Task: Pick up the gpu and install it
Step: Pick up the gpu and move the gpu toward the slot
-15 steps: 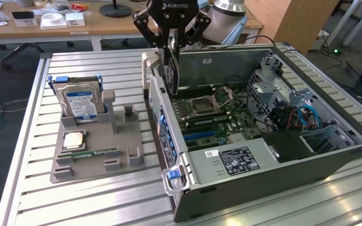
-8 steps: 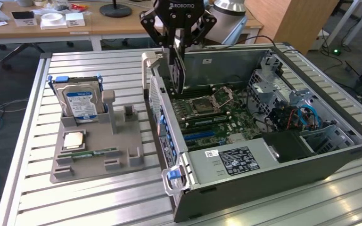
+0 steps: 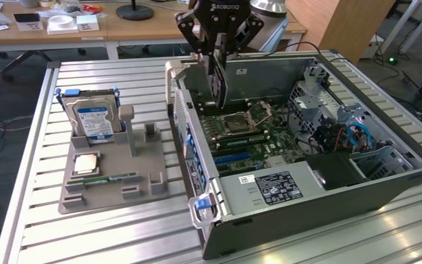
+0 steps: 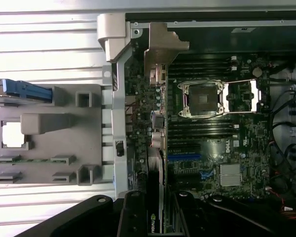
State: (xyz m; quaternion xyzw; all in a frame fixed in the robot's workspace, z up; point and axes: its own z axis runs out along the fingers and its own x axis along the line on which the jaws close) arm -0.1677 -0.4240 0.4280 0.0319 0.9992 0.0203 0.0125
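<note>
Bright rm light, glare on table (image 3: pixel 387 231) slats, PC case (image 3: pixel 306 220) interior darker.

The claw (image 3: pixel 217 53) is cut off at twelve o'clock in the exterior view. Its grip hides the top edge of the gpu (image 3: pixel 219 82), which hangs edge-on, so its faces barely show. The label print on the hard drive (image 3: pixel 95 118) is too small to read, and the wrist view's edge cuts the drive.

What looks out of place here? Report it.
Nothing spilled or broken. One oddity: the CPU socket on the motherboard has its metal cover flipped open beside it. The gpu hangs upright in the gripper, not askew.
</note>
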